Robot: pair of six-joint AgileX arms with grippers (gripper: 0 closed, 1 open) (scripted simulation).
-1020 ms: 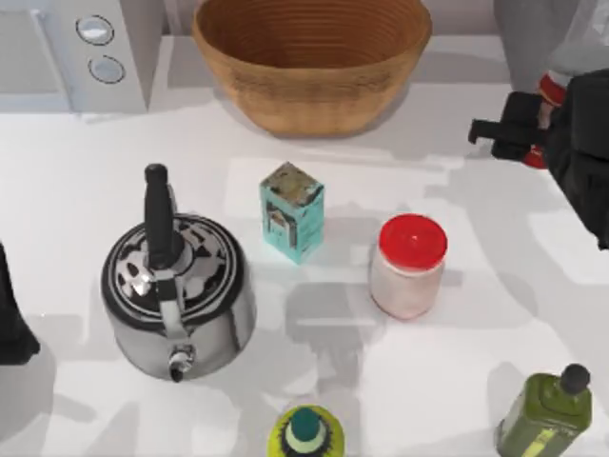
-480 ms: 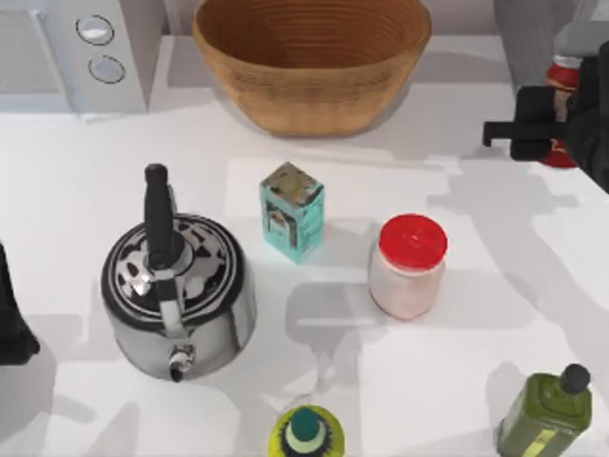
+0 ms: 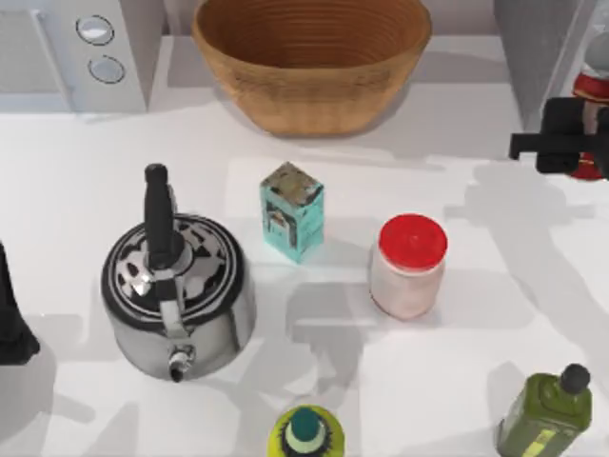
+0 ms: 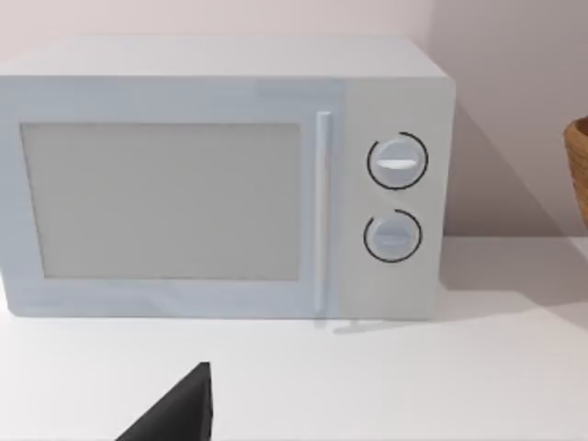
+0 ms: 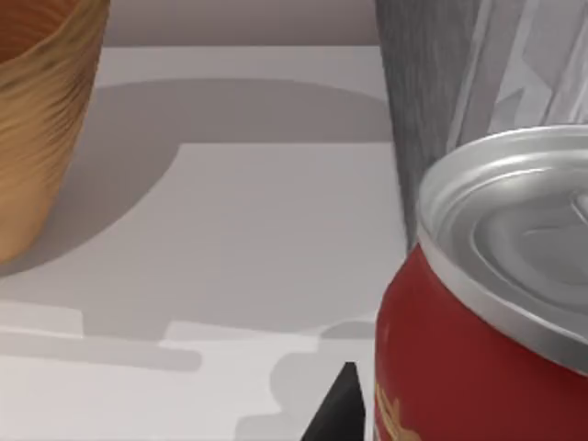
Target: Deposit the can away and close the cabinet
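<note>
The can (image 3: 594, 88) is red with a silver top (image 5: 514, 230) and is held off the table at the far right edge, with my right gripper (image 3: 575, 141) shut on it. The grey cabinet (image 3: 538, 43) stands at the back right corner, and the can is just in front of it and to its right. In the right wrist view the cabinet's grey wall (image 5: 427, 110) rises right behind the can (image 5: 459, 367). My left arm (image 3: 11, 319) is parked at the table's left edge.
A wicker basket (image 3: 310, 57) and a microwave (image 3: 76, 48) line the back. A steel kettle (image 3: 176, 286), teal box (image 3: 291, 209) and red-lidded jar (image 3: 409, 267) stand mid-table. An olive bottle (image 3: 547, 414) and a yellow-green bottle (image 3: 304, 433) stand at the front.
My right gripper has carried the can further right and slightly toward the front, closer to the cabinet. The left arm and the other objects have not moved.
</note>
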